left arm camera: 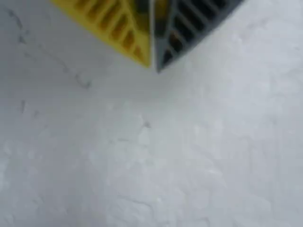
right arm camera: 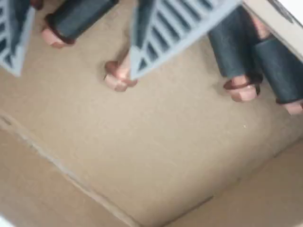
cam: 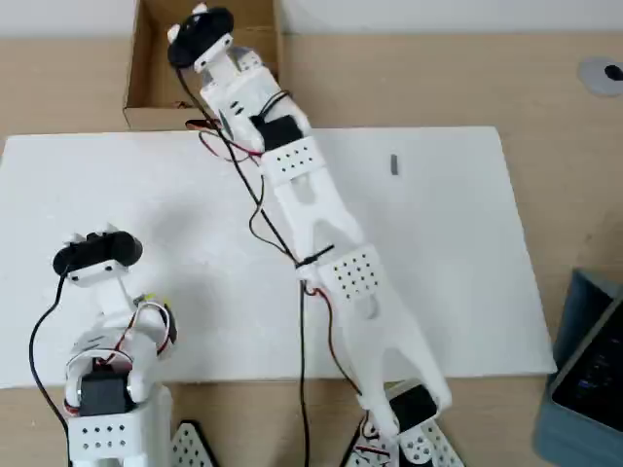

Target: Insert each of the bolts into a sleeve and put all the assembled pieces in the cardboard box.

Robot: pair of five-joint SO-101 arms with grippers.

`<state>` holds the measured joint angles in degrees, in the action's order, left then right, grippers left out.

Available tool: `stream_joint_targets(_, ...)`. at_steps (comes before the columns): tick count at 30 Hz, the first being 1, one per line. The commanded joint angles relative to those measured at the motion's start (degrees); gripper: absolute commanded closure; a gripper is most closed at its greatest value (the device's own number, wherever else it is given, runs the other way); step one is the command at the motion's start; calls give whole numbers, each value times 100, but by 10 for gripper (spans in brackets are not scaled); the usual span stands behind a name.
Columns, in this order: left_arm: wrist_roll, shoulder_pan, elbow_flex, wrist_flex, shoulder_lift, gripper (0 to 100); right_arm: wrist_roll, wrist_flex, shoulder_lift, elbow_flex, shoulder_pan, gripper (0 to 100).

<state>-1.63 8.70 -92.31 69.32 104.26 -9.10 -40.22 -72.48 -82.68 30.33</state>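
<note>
Here the cardboard box borders a white mat.

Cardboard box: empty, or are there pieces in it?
Not empty: the right wrist view shows several sleeved bolts lying on the floor of the cardboard box.

a white sheet lies on the wooden table. off the sheet's far right corner sits a small round grey disc, and just beside its near right corner stands a dark grey-blue case.
</note>
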Motion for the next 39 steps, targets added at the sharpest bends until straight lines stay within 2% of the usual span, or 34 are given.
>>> stream_joint_targets(1, 9, 26, 18, -79, 31, 998, -35, -571, 57, -866, -119, 836)
stream_joint_targets(6, 9, 26, 18, -79, 31, 998, -62, -1152, 180, -1297, -312, 995)
stream_joint_targets(15, 9, 26, 18, -79, 31, 998, -35, -2435, 1174, -1288, -699, 989)
stream_joint_targets(30, 9, 26, 18, -79, 31, 998, -35, -5292, 3073, -1297, -998, 989)
stream_joint_targets(39, 9, 26, 18, -79, 31, 998, -35, -6215, 4048, -1288, -1587, 989)
